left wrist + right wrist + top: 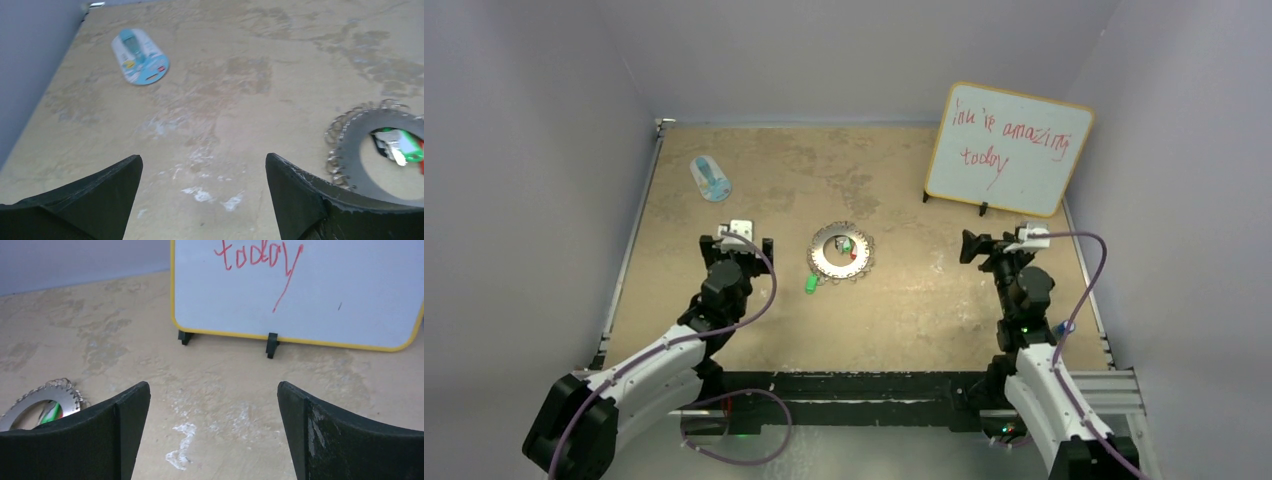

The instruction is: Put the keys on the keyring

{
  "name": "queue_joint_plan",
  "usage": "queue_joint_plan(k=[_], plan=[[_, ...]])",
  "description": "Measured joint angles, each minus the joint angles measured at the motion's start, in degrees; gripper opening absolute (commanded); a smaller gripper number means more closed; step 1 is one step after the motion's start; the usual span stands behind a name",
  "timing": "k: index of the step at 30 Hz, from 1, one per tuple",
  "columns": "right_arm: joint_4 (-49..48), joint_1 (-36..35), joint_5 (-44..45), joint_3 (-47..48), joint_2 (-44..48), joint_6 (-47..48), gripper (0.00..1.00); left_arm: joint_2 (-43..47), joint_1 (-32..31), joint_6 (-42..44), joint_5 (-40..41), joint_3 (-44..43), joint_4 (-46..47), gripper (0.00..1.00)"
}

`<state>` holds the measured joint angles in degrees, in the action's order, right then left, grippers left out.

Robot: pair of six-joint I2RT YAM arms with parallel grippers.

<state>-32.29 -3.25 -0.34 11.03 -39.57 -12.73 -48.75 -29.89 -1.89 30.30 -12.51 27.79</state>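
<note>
Nearest are the bases of the left arm [624,390] and the right arm [1054,400], each trailing a purple cable, bolted to a black strip [864,385] along the near edge of the counter [904,310]. The counter is tan and mottled, with darker worn patches toward the far side and white scuffs in front of each tool. Plain pale grey walls [824,50] close it in on the left, right and far sides. The left tool [739,235] is left of centre with its fingers spread wide, and its wrist view shows only bare counter between them. The right tool [972,247], well to the right, is equally wide apart and grips nothing. Between them the keyring [841,253] lies flat at mid-counter, a silver disc with wire loops around its rim. Of the keys, one with a green tag [811,284] lies just beyond the ring's near-left rim, and whether it hangs on a loop is unclear. Another green tag [405,150] and a bit of red [854,255] sit in the central hole. A blue-and-white oval card [712,178] lies at far left. A yellow-framed whiteboard [1009,148] with red handwriting stands at far right.
</note>
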Motion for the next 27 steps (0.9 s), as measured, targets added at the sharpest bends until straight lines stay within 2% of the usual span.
queue_joint_plan(k=[3,7,13,22,27], plan=[[-8.00,0.00,2.40,-6.34,3.34,2.71,0.99,0.20,0.07,0.31,4.57,0.79,-0.44,0.91],[-15.69,0.00,4.37,-9.86,0.33,4.59,0.99,-1.36,0.26,2.58,7.67,4.39,5.29,0.91],[-24.61,0.00,7.76,-9.94,-8.50,4.98,0.99,-13.86,2.45,6.67,8.63,8.15,16.26,0.91],[-32.46,0.00,11.45,-9.97,-12.11,6.71,0.99,-27.96,10.95,10.08,0.37,7.78,33.81,0.91],[-35.91,0.00,12.96,-9.97,-15.67,8.33,0.99,-36.61,14.88,10.47,-6.03,4.61,39.87,0.92]])
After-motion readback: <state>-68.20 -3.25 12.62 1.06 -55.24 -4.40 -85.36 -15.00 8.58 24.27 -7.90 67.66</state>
